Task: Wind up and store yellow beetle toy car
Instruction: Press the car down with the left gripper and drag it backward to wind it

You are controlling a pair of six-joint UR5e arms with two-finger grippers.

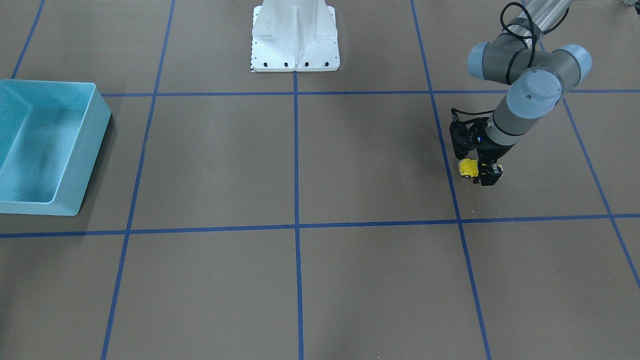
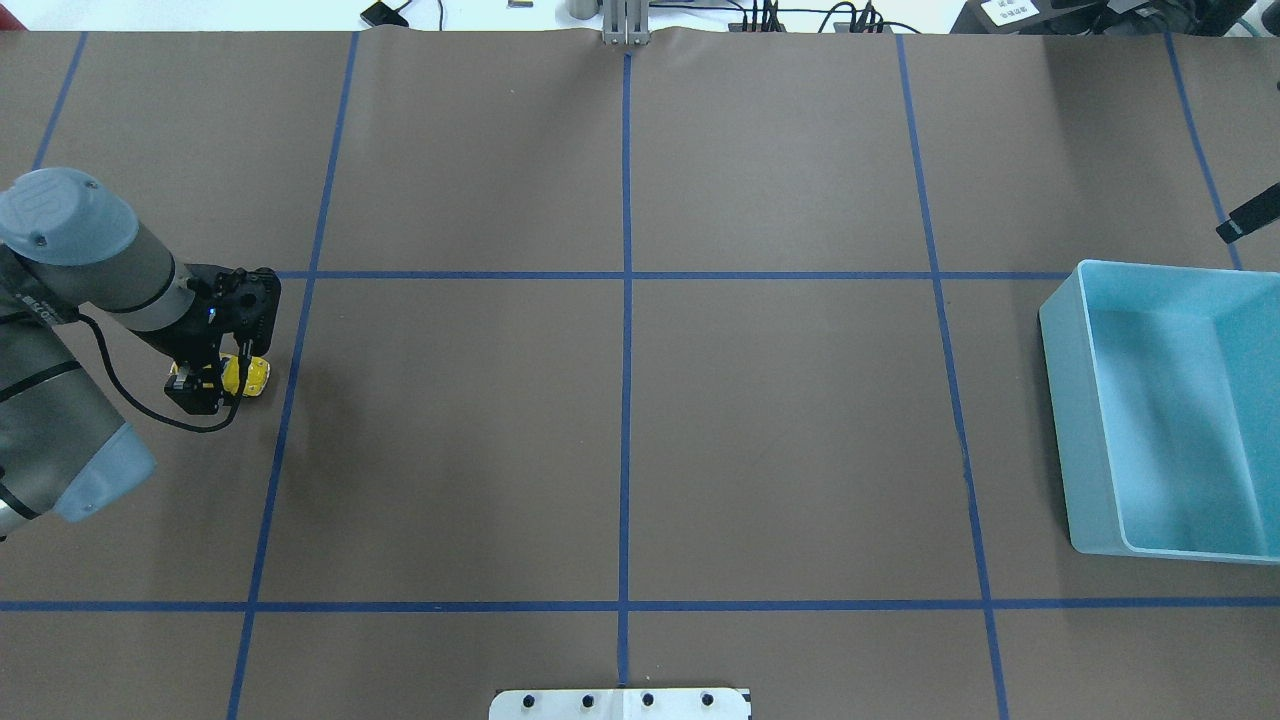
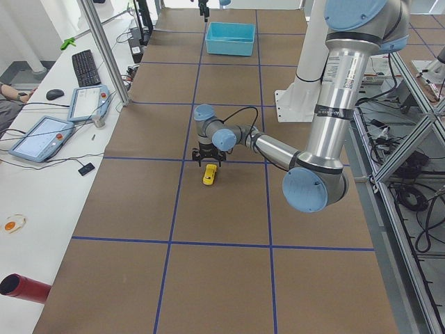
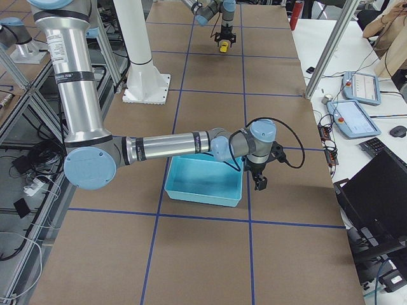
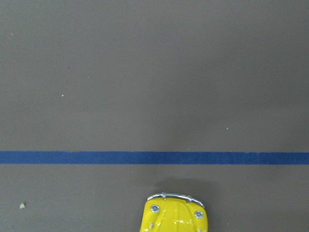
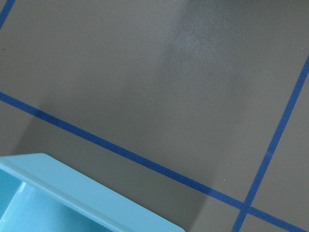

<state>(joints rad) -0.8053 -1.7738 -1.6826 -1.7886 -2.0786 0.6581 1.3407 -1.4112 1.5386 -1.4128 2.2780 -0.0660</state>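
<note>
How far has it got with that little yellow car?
Early on. Nothing looks finished: the blue bin is empty. In hand: the left gripper is down at the yellow beetle toy car on the table; grip unclear. Left: winding it and carrying it across to the bin.

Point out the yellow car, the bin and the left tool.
yellow car [image 1: 467, 167]: front-facing view, on its roof.
bin [image 2: 1078, 420]: overhead view, on its left outer wall.
left tool [image 2: 218, 380]: overhead view, between its fingertips.
</note>
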